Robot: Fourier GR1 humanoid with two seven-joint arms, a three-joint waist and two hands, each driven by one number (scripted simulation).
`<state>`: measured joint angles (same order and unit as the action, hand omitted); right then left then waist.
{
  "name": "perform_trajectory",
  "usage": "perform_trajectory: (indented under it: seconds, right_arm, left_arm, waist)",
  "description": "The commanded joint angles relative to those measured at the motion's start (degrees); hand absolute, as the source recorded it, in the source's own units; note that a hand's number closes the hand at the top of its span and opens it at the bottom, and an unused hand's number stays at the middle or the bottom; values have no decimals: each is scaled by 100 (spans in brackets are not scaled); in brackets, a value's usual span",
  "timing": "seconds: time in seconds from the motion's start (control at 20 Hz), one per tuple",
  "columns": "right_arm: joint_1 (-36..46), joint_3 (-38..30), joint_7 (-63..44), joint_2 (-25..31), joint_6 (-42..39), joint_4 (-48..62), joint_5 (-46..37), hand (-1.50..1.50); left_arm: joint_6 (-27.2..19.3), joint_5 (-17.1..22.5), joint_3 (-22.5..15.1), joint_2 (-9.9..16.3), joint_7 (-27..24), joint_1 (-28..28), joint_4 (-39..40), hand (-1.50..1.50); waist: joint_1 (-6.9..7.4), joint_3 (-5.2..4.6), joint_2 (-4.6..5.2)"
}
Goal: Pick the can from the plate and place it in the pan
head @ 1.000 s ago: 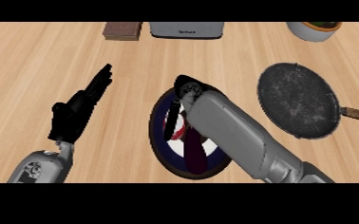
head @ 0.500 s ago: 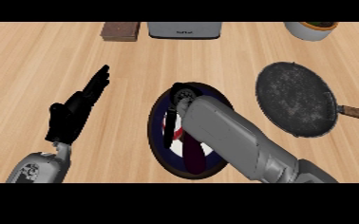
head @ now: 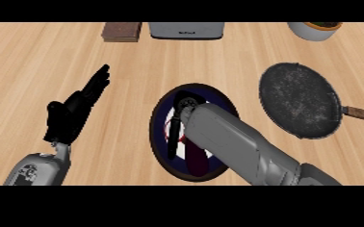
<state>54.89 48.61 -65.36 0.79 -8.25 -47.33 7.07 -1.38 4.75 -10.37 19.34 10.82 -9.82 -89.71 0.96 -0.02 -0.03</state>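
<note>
A dark blue plate (head: pixel 158 125) lies at the middle of the wooden counter. My right forearm crosses it from the lower right, and my right hand (head: pixel 186 103) is down inside the plate's far half. The can is not clearly visible; only a white and red patch (head: pixel 193 157) shows under the forearm, and I cannot tell whether it is the can. A black pan (head: pixel 298 98) sits to the right of the plate, its handle (head: pixel 352 110) pointing right. At the left my left hand (head: pixel 71 113) rests open, fingers up, away from the plate.
Along the back edge stand a brown block (head: pixel 121 31), a grey appliance (head: pixel 186 30) and a pale bowl (head: pixel 315 30) at the top right. Bare wood lies between the plate and the left hand.
My right hand has drawn back from the plate's far rim and sunk lower into the plate. The left hand, plate and pan have stayed where they were.
</note>
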Motion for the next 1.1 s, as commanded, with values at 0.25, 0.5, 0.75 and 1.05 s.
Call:
perform_trajectory:
  seconds: [0.25, 0.5, 0.75, 1.05]
  right_arm:
    - [147, 139, -293, -76, -530, 109, 409, 150]
    - [-407, 564, -158, -75, -159, -142, 348, 150]
    - [-113, 492, 29, -74, -44, -8, 107, 150]
    - [-307, 1126, 133, 244, 987, -1271, -912, 150]
  left_arm:
    - [113, -132, 108, -163, -9, -82, 108, 0]
    - [449, 60, 384, 91, 131, -95, -24, 0]
    - [279, -267, 274, -174, -103, 115, -37, 0]
    - [76, -328, 278, -292, 120, 257, -221, 0]
  waist:
    - [22, 0, 22]
    - [-21, 2, 3]
    - [-40, 1, 4]
    - [-229, 3, -85]
